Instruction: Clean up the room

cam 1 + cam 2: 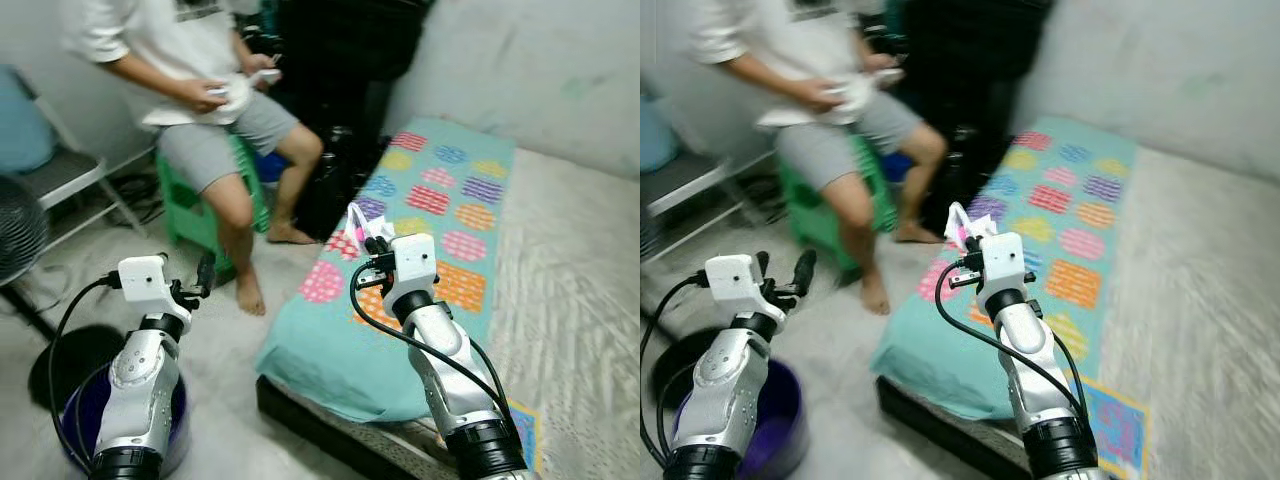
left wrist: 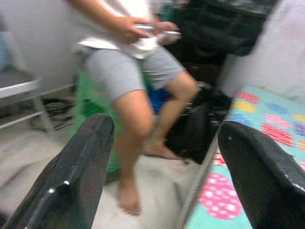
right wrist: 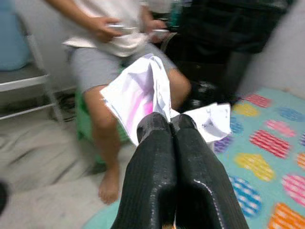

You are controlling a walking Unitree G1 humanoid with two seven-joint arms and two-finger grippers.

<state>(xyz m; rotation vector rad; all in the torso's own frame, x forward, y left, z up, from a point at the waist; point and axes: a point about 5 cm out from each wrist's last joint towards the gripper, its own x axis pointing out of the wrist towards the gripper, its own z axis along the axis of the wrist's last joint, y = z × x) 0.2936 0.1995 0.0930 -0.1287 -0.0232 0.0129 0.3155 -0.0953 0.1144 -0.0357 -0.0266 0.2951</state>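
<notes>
The right hand [image 3: 171, 125] is clenched on a crumpled paper [image 3: 140, 93], raised over the near corner of the bed [image 1: 400, 350]. The paper sticks up beyond the fingertips, spread out to both sides of them, pointing toward the seated person [image 1: 215, 110]. The left hand [image 2: 164, 162] is released, fingers spread wide, above bare floor near a bucket [image 1: 780, 420].

A person [image 1: 200, 90] sits on a stool [image 1: 190, 215] ahead to my left; the bed [image 1: 560, 260] lies right, a bucket [image 1: 70, 420] under my left arm.
</notes>
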